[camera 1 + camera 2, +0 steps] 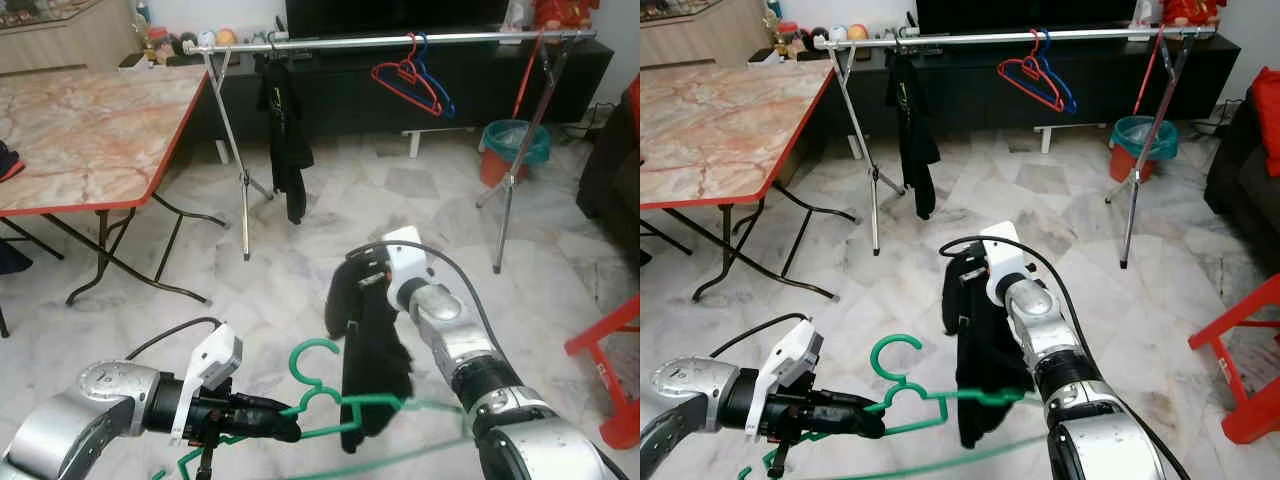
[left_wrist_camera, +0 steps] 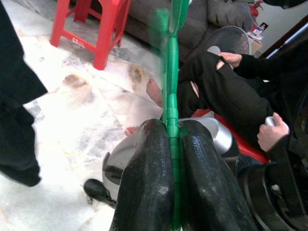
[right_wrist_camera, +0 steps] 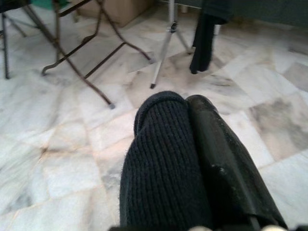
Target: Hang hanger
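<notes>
Left end effector [image 1: 285,425] clamps the green hanger [image 1: 320,385]; right end effector [image 1: 350,290] grips a black garment [image 1: 370,370] draped beside it; clothes rail [image 1: 400,40] lies well ahead.

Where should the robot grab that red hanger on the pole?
Probably the bottom bar of the red hanger, coming from the front. Its hook is over the rail and a blue hanger hangs close behind, so the low bar is the freest part.

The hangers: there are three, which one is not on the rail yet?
The green hanger, pinched in the left gripper low in front. The red hanger and blue hanger hang on the rail.
</notes>
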You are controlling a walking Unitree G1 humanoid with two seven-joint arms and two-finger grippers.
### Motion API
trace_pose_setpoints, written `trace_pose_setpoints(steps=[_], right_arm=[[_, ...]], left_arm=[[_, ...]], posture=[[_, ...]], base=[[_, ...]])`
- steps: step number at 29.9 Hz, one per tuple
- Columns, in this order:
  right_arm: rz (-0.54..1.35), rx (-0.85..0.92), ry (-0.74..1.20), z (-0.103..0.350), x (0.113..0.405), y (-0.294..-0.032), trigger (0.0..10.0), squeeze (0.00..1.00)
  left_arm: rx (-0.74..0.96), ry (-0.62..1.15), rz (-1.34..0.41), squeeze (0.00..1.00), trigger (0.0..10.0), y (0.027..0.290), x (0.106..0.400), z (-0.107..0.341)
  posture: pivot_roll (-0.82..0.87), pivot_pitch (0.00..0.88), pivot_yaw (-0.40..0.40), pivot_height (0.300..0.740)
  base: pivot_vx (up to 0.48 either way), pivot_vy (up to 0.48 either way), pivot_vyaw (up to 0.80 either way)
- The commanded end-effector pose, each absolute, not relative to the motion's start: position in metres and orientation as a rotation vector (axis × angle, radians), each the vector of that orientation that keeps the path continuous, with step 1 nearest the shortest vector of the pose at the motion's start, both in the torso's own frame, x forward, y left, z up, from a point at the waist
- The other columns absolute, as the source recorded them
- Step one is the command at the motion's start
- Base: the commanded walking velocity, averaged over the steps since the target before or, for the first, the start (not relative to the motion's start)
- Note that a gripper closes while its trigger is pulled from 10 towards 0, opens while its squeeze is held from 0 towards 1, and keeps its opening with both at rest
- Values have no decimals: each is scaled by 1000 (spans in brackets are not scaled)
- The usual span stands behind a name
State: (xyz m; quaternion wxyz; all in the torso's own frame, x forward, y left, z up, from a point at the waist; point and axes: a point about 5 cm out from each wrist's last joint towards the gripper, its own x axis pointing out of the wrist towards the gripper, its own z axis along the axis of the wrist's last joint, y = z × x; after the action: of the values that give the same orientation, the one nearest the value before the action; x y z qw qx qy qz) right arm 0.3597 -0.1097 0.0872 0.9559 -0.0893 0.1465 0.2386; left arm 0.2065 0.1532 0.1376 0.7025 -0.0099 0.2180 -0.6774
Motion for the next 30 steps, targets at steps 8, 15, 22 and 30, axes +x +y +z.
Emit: trace_pose_setpoints(steps=[8, 15, 22, 30], right_arm=[[257, -228, 337, 90, 369, -130, 10000, 0], [-181, -81, 461, 71, 358, -186, 10000, 0], [-394, 41, 504, 61, 348, -195, 10000, 0], [-501, 247, 530, 57, 345, -183, 10000, 0]], left_arm=[[118, 516, -1270, 0, 10000, 172, 225, 123], [212, 552, -1046, 0, 10000, 187, 239, 106], [180, 396, -737, 0, 10000, 187, 275, 111], [163, 396, -831, 0, 10000, 175, 274, 112]], posture=[[-5, 18, 65, 740], [-9, 24, 57, 740], [-21, 28, 58, 740], [-27, 33, 66, 740]], base=[[0, 0, 0], [0, 0, 0], [0, 0, 0], [0, 0, 0]])
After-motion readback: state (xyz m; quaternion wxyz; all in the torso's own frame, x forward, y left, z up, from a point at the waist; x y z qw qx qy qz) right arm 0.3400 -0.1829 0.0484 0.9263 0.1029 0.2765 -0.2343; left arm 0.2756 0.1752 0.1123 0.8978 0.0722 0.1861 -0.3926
